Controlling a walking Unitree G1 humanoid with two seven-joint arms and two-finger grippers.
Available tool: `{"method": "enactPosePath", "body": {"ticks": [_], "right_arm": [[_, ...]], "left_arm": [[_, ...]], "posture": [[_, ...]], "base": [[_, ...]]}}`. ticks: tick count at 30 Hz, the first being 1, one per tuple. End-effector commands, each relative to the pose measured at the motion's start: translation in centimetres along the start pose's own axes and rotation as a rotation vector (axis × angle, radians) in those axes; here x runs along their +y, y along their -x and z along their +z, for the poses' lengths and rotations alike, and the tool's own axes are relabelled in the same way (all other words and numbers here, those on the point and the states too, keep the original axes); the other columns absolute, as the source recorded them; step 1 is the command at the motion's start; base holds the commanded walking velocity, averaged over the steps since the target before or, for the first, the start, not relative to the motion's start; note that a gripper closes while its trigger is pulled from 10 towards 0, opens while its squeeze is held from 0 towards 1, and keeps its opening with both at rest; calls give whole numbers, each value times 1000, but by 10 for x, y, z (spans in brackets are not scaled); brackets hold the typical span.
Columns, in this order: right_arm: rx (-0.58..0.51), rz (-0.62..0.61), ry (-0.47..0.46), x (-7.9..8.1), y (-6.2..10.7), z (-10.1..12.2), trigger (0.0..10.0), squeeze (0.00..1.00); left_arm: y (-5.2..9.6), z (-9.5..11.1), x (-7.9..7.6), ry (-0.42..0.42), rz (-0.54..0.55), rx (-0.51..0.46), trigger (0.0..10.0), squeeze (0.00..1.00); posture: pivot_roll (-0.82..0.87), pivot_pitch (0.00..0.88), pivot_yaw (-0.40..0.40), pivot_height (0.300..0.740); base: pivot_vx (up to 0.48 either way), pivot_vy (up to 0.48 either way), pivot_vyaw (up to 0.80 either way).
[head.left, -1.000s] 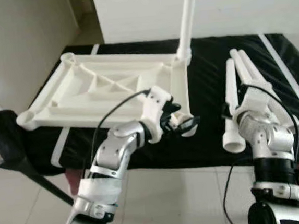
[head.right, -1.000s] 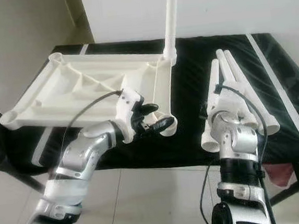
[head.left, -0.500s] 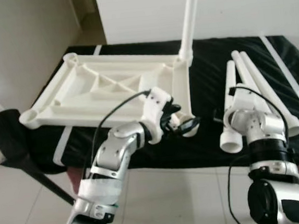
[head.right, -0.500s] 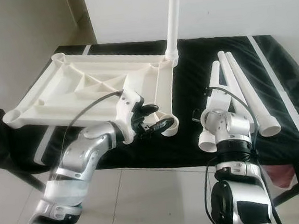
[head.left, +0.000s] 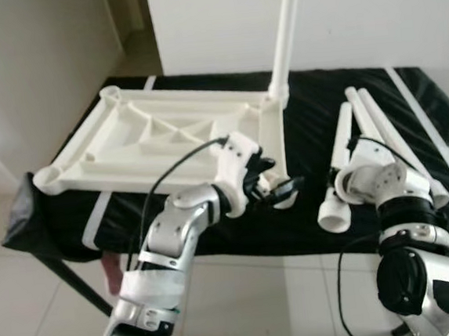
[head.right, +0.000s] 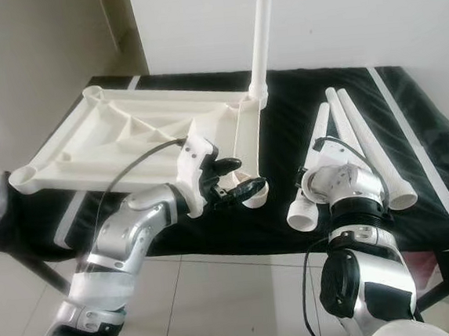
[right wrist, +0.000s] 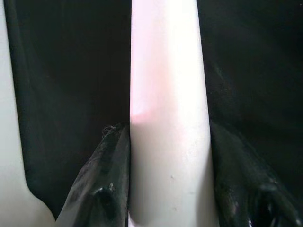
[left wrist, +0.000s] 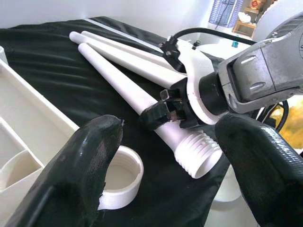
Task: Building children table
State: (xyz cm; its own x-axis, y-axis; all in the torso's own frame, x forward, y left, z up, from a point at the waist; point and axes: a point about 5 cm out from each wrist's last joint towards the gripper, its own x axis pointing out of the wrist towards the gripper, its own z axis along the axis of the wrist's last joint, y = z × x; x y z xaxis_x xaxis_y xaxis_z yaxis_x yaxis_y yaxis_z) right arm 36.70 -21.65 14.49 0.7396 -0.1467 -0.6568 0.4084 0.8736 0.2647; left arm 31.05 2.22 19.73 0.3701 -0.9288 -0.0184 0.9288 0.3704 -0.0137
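Observation:
The white tabletop (head.left: 151, 139) lies upside down on the black-clothed table (head.left: 309, 141). One white leg (head.left: 285, 29) stands upright in its far right corner. My left gripper (head.left: 276, 177) is open at the near right corner socket (head.right: 254, 195), with one finger on each side of the ring. My right gripper (head.left: 340, 180) is shut on a loose white leg (head.left: 343, 138), the leftmost of three. In the right wrist view both fingers (right wrist: 102, 189) press the leg (right wrist: 165, 94). Its threaded end (left wrist: 199, 153) lies just short of the table's front edge.
Two more white legs (head.left: 387, 134) lie side by side to the right of the held one. A white stripe (head.left: 433, 126) runs along the cloth at the far right. A pale wall stands behind the table, and tiled floor (head.left: 48, 309) lies in front.
My right wrist has turned and the held leg's threaded end has swung left, toward the corner socket. The left gripper has stayed at the socket. The camera has shifted slightly.

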Motion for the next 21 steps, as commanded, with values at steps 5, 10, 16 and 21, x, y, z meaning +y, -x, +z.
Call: {"method": "enactPosePath", "body": {"ticks": [5, 10, 16, 21], "right_arm": [[-18, 26, 64, 6, -1, -6, 0, 0], [-392, 11, 199, 9, 19, 26, 10000, 0], [-565, 162, 100, 15, 37, 35, 10000, 0], [-659, 256, 117, 19, 48, 35, 10000, 0]], "left_arm": [[2, 3, 7, -8, 54, 1, 10000, 0], [8, 7, 18, -17, 84, 12, 10000, 0], [12, 17, 40, -45, 165, 26, 10000, 0], [13, 20, 53, -46, 229, 52, 10000, 0]], "posture": [[-12, 0, 2, 740], [-7, 0, -2, 740], [-6, 6, -2, 740], [-7, 10, 2, 740]], "base": [[0, 0, 0], [0, 0, 0], [0, 0, 0], [0, 0, 0]]}}
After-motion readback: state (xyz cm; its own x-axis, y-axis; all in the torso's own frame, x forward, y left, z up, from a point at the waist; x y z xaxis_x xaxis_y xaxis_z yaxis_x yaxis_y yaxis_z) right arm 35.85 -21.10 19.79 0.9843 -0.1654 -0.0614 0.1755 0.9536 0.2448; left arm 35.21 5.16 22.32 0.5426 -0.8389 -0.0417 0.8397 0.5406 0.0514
